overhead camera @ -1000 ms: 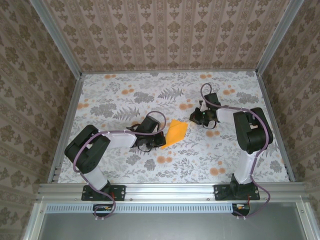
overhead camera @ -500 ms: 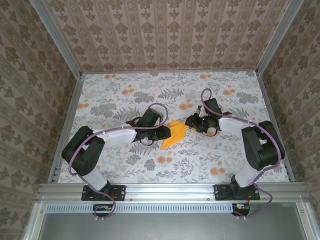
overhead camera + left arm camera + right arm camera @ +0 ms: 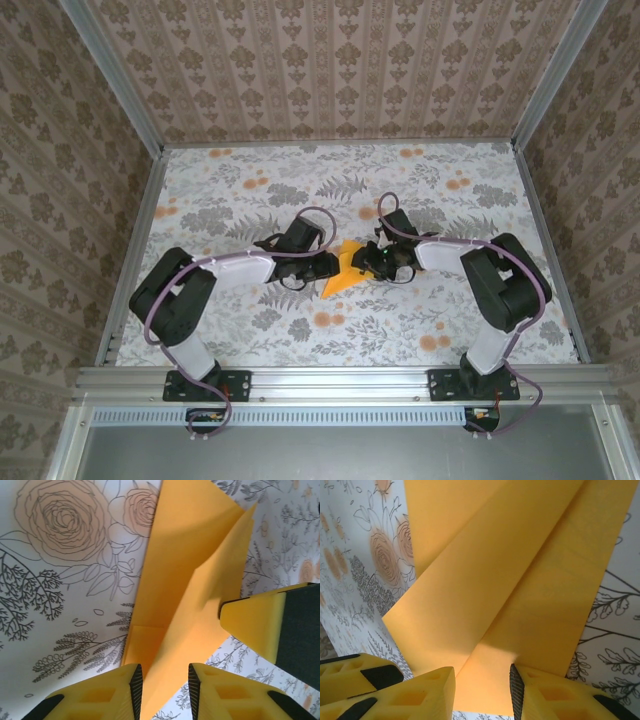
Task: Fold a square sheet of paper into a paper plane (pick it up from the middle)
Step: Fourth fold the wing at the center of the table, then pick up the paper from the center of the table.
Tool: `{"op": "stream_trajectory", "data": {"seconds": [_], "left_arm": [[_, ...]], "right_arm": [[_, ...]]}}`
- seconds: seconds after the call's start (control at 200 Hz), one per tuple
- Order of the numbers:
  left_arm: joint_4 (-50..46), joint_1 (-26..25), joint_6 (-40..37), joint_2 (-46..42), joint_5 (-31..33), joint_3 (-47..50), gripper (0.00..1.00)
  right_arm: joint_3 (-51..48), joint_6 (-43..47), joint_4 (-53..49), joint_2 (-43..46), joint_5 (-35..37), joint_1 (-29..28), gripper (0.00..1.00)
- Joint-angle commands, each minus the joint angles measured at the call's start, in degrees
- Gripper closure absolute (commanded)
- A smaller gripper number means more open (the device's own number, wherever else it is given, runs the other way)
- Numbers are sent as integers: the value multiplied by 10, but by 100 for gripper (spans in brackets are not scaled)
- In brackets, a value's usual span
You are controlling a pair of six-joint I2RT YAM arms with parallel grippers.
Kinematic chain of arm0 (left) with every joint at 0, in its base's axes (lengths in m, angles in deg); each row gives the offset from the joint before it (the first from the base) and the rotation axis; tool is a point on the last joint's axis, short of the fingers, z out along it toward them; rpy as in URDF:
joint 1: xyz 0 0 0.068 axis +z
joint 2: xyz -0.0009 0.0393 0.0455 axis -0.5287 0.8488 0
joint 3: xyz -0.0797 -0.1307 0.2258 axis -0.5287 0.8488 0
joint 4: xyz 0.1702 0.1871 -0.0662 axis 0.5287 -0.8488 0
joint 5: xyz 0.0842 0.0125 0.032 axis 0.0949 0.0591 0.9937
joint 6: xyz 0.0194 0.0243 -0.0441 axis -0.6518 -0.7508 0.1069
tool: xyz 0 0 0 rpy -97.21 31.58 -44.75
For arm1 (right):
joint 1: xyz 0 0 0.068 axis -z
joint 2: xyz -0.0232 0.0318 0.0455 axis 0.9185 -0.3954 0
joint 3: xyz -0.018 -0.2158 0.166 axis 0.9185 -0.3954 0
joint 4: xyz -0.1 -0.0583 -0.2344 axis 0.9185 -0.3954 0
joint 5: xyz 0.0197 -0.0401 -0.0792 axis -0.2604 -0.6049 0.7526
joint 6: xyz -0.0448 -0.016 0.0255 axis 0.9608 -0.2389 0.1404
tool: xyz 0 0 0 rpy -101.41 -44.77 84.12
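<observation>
left fingers [image 3: 131, 690] part-open astride paper plane [image 3: 195, 580], right fingers [image 3: 440, 692] part-open astride its opposite side

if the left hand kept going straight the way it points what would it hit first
The folded orange-yellow paper sheet, sitting between the left hand's parted fingers; past it, likely the right hand.

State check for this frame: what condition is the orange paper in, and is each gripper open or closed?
orange paper: folded into overlapping flaps with visible creases, not a flat square, not yet a finished dart.
left gripper: open, fingers straddling the paper's edge on its side.
right gripper: open, fingers straddling the paper from the other side.
</observation>
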Motion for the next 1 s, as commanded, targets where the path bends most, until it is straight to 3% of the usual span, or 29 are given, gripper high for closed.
{"op": "stream_trajectory", "data": {"seconds": [0.0, 0.99], "left_arm": [[6, 7, -15, 13, 5, -13, 70], [-5, 27, -7, 32, 1, -2, 73]], "right_arm": [[17, -20, 17, -12, 6, -4, 64], [29, -80, 95, -54, -39, -9, 66]]}}
